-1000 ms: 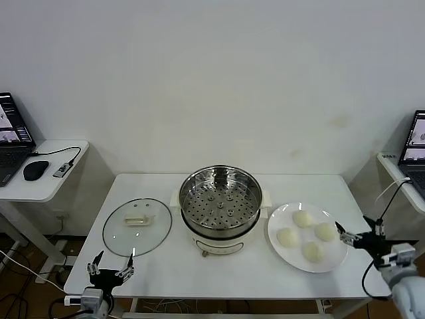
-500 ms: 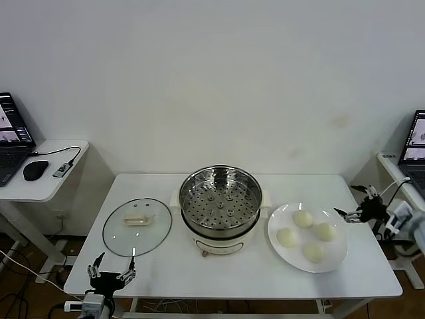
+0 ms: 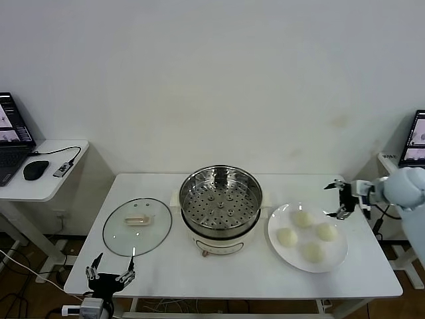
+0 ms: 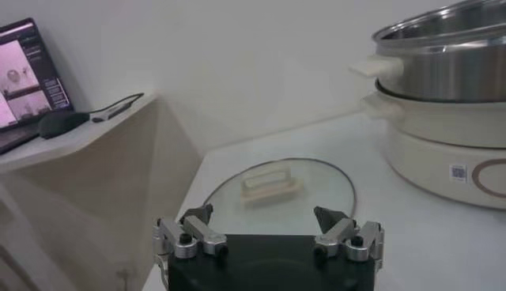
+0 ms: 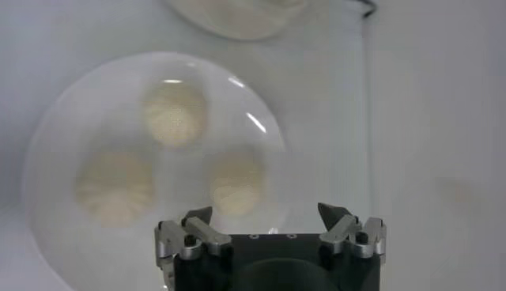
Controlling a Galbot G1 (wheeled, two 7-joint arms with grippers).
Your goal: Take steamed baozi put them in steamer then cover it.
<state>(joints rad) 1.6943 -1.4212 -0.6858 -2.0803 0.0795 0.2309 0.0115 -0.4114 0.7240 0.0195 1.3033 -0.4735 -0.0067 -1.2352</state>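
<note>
- The steamed baozi [image 3: 303, 218] are four pale round buns lying on the white plate [image 3: 339, 256], which sits on the worktop [image 3: 219, 272] just beside the steamer [image 3: 220, 201], on my right side.
- My right gripper [image 3: 337, 199] hangs over the far right rim of that plate, jaws spread wide with nothing between them.
- The bun nearest those jaws in the head view is the one farthest from the steamer; it lies a little nearer to my body than the gripper.
- In the right wrist view I look down at a slant: three buns [image 5: 175, 114] show on the plate [image 5: 47, 134], all beyond my right gripper [image 5: 269, 224] and off to one side of its centre line, so I judge I must shift inward over the plate before lowering.
- The buns are round, with no long axis to line up with; any jaw angle should suit.
- The steamer stands uncovered and empty, its perforated tray bare, mid-worktop.
- The cover [image 3: 137, 226] lies flat on the worktop on my left side, close to the steamer, handle up.
- My left gripper [image 3: 109, 272] waits low at the near left edge of the worktop, jaws apart and empty, pointed at the cover [image 4: 277, 198] just ahead of my left gripper [image 4: 269, 237].
- My right arm is plainly nearer the buns; my left is nearer the cover.
</note>
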